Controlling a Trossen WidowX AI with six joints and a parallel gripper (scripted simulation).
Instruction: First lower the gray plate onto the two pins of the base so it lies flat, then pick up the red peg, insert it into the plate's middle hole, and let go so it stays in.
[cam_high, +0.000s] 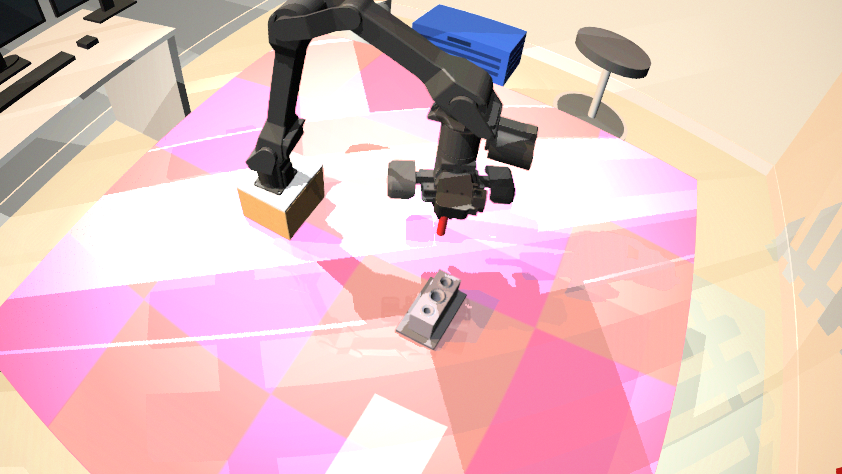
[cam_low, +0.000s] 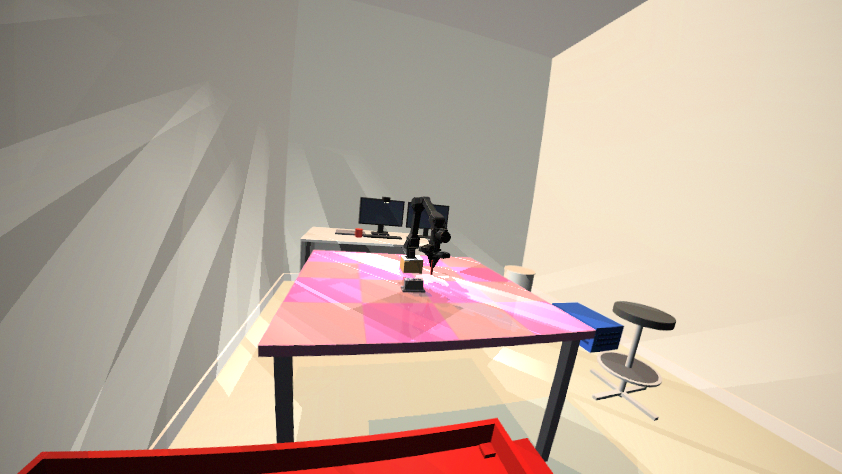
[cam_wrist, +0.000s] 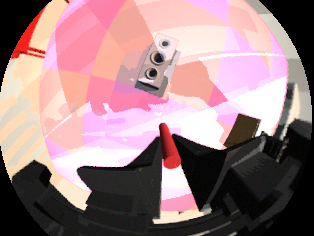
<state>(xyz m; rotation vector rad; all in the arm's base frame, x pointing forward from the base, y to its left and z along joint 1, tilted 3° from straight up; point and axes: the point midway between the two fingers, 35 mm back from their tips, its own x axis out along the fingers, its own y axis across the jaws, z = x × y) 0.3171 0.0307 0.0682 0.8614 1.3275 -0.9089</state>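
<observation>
My gripper (cam_high: 443, 219) (cam_wrist: 170, 161) is shut on the red peg (cam_high: 441, 226) (cam_wrist: 168, 145), which sticks straight down from the fingers, well above the table. The gray plate (cam_high: 434, 299) (cam_wrist: 153, 69) lies flat on the dark base (cam_high: 448, 323) (cam_wrist: 170, 72), with three holes showing along its top. The plate and base sit on the table in front of the gripper, some way off. In the exterior view the arm and peg (cam_low: 434, 269) are tiny at the far side of the table, behind the plate and base (cam_low: 413, 285).
The arm stands on an orange-sided block (cam_high: 281, 203) (cam_low: 410, 265) (cam_wrist: 244, 129) at the back left. A blue box (cam_high: 474, 40) (cam_low: 589, 325) and a stool (cam_high: 609, 58) (cam_low: 640, 329) stand beyond the table's far edge. A desk with monitors (cam_low: 381, 213) is behind.
</observation>
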